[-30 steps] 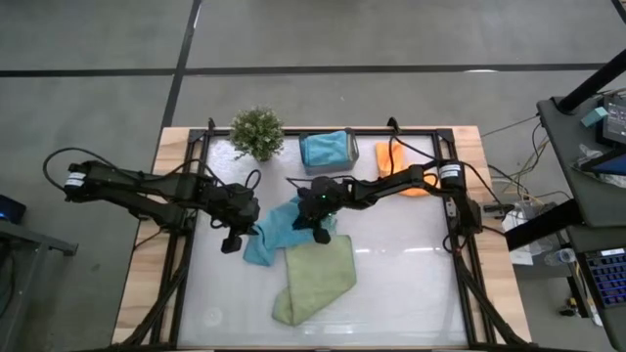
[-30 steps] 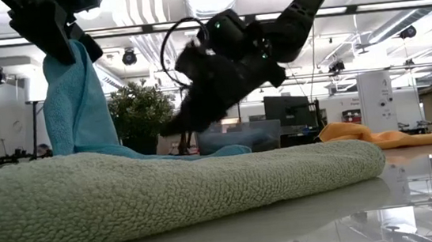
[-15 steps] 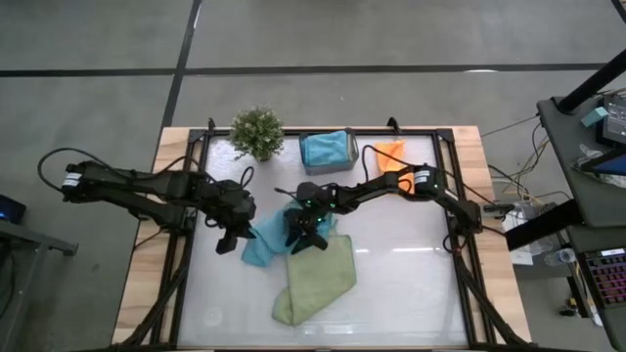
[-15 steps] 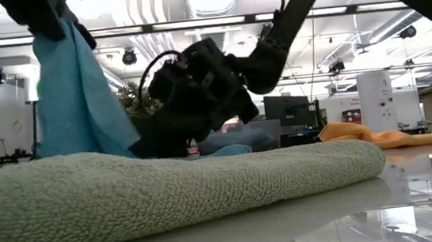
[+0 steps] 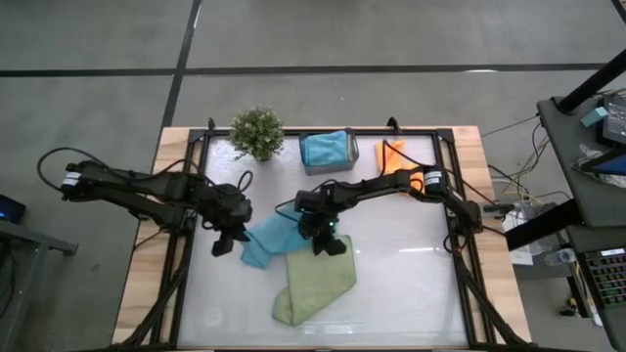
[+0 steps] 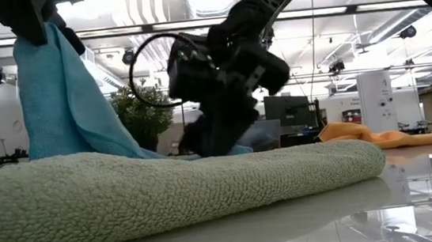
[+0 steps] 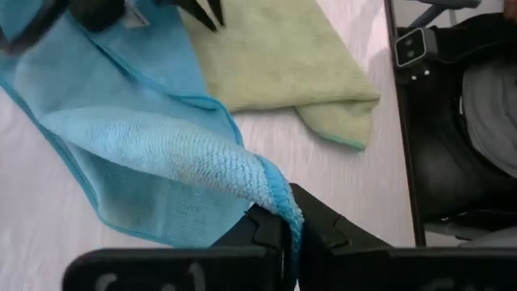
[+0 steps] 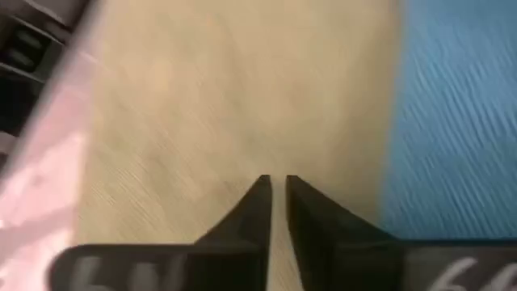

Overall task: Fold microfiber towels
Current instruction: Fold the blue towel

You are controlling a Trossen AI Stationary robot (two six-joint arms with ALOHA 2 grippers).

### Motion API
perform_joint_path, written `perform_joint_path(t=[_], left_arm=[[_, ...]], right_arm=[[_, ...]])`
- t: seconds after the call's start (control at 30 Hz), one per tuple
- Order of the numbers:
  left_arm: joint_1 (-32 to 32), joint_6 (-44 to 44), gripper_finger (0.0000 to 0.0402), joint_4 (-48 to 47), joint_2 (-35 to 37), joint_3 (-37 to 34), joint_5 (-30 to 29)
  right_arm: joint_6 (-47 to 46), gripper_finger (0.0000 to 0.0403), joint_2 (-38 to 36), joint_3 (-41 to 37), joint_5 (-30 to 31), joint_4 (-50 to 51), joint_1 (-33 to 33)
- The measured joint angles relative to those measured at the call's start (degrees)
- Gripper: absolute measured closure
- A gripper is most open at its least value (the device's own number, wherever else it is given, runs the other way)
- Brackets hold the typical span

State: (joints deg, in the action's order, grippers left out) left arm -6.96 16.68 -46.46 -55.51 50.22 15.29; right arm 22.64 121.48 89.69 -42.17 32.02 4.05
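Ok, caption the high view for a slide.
Left gripper lifts a blue towel corner; right gripper hovers at the green towel.

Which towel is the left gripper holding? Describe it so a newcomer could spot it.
On the white table, look at the middle: a teal-blue towel lies there, one corner lifted by the left gripper. Unlike the light green towel touching it, it is blue and partly raised.

Soft, nubby cloth in the light green towel (image 6: 151, 187), looped pile plain to see. Finer ribbed weave in the teal-blue towel (image 7: 145, 145). Glossy, smooth white table top (image 5: 411, 284), edged in pale matt wood.
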Motion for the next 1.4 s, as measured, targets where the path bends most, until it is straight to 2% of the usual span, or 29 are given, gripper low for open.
perform_joint_path(t=[0.17,0.27,0.4,0.57,0.73,0.87,1.03,1.23,1.4], left_arm=[[-0.2,2.0,0.0402,0.4,-1.2,-0.5,-0.2],[-1.1,4.1,0.0402,3.0,-2.3,-2.0,-0.4],[-4.2,6.9,0.0402,8.2,-3.7,-4.8,-0.4],[-8.2,10.1,0.0402,13.4,-5.8,-7.5,-1.3],[-9.7,11.0,0.0402,16.0,-8.6,-8.6,-2.1],[-9.7,11.5,0.0402,16.1,-10.0,-8.6,-2.2],[-9.7,11.2,0.0402,16.0,-10.6,-8.6,-2.2],[-9.7,11.1,0.0402,16.1,-10.1,-8.6,-2.1],[-9.7,8.6,0.0402,16.0,-10.1,-8.6,-2.1]], right_arm=[[0.1,0.0393,-2.6,-0.2,4.8,8.4,0.0],[-1.4,0.0394,-4.6,-1.4,7.5,9.3,-0.1],[-3.4,0.0394,-7.5,-3.3,14.3,8.8,-0.3],[-5.1,0.0394,-12.3,-8.1,21.8,1.1,-0.4],[-7.6,0.0388,-14.8,-13.6,22.7,-14.0,-0.2],[-6.5,0.0356,-13.4,-15.3,22.8,-19.4,0.4],[-8.5,0.0285,-10.1,-14.4,22.9,-23.3,2.0],[-8.6,0.0204,-6.9,-12.9,23.3,-23.7,3.6],[-8.1,0.0167,-6.2,-13.2,23.1,-24.0,3.9]])
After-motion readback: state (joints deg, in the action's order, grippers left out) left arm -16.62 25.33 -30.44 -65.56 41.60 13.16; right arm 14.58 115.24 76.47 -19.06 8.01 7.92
